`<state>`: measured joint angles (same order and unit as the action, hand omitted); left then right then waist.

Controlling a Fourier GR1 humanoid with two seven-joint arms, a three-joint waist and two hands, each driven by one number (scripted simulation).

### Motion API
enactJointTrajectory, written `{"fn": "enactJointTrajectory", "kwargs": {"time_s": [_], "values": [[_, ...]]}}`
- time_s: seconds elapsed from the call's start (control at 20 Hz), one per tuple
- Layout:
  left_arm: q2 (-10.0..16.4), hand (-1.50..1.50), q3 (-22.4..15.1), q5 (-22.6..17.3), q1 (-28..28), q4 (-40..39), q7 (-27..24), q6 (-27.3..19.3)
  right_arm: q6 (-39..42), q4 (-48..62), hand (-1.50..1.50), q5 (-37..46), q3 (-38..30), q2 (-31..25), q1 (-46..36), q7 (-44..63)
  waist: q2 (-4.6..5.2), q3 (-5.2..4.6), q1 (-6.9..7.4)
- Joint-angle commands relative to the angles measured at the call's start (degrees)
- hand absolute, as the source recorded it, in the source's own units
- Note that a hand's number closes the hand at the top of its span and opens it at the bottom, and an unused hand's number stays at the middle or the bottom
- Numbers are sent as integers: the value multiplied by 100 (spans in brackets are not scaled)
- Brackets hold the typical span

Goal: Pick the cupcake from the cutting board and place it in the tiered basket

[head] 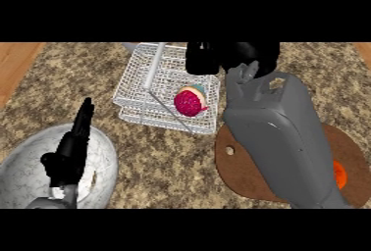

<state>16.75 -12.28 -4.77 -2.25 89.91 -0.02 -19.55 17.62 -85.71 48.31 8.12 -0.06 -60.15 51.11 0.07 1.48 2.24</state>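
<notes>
Speckled counter [168, 159]: cupcake [190, 103] lies in tiered basket [139, 95]; left hand [72, 143] rests, fingers straight.

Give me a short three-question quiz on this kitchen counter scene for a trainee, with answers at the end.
1. True or false: the pink-frosted cupcake lies in the white wire tiered basket.
2. The black left hand, fingers straight, shows over: A) a pale marbled round plate; B) a metal pot; C) the basket.
3. Fill in: the small orange object sits on the round brown ____ board.
Key: 1 true; 2 A; 3 cutting.
</notes>
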Motion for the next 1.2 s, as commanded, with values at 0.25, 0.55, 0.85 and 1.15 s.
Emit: {"fn": "enactJointTrajectory", "kwargs": {"time_s": [0.25,0.55,0.85,1.15], "values": [[-217,0,-241,-124,473,-660,317,153,-1267,1315,150,-148,53,5,-50,-306,109,-157,60],[-381,0,-397,1,484,-603,312,37,-2365,1623,-150,-1538,-180,6,157,-362,133,-149,218],[-182,0,-151,-111,260,-707,388,199,-3403,1929,-150,-2367,-426,6,53,-1039,126,-149,153],[-278,0,-182,-38,654,-687,278,34,-4256,1666,-150,-2306,-790,-114,-101,-1484,59,-152,-58]]}}
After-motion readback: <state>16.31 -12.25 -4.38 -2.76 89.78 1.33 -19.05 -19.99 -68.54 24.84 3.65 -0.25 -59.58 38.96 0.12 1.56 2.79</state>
